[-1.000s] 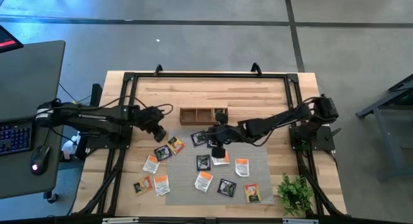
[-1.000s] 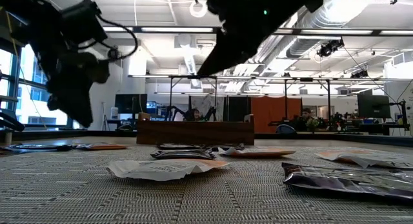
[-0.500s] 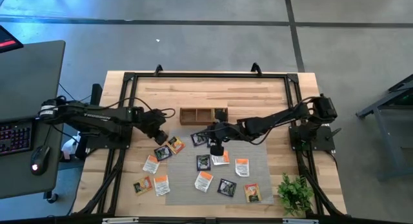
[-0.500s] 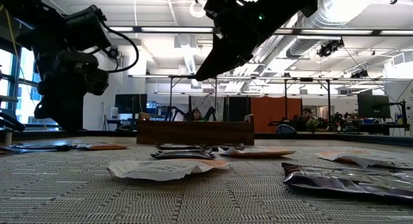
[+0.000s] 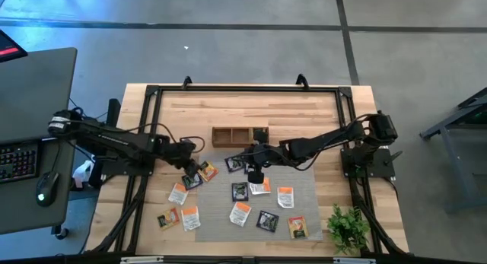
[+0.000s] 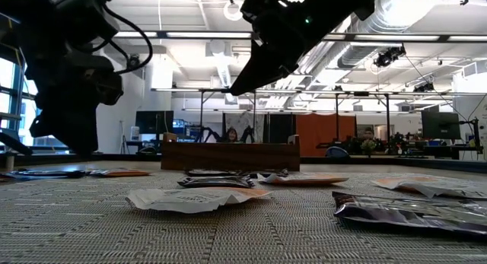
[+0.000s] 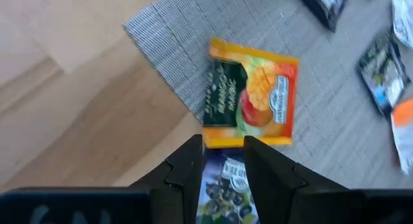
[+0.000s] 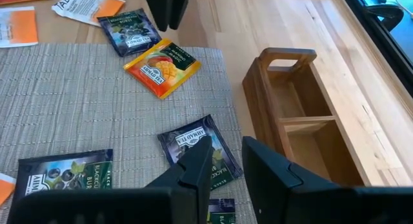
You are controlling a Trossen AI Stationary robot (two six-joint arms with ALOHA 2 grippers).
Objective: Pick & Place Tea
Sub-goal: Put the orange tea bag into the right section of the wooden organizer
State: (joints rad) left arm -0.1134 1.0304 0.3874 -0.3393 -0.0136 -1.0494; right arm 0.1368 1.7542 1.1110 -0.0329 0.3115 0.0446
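Several tea sachets lie flat, most on the grey woven mat, some on the wood to its left. My left gripper is open and low over the mat's far left corner. Its fingers stand on either side of a black sachet, with a yellow mango sachet just beyond. Those two sachets also show in the high view, black sachet and yellow sachet. My right gripper is open and empty, raised over a black sachet near the wooden box. My left gripper slants down over the black sachet's edge nearest the yellow one. Whether its fingertips touch the sachet or the mat, I cannot tell.
The three-compartment wooden box stands at the mat's far edge, between the two arms. A small green plant stands at the near right corner. Loose sachets lie on the wood left of the mat. A black frame borders the table.
My left gripper has swung toward the table's near edge and a little to the right, sinking slightly and rolling at the wrist, until it stands over the black sachet by the mat's corner. No sachet has moved.
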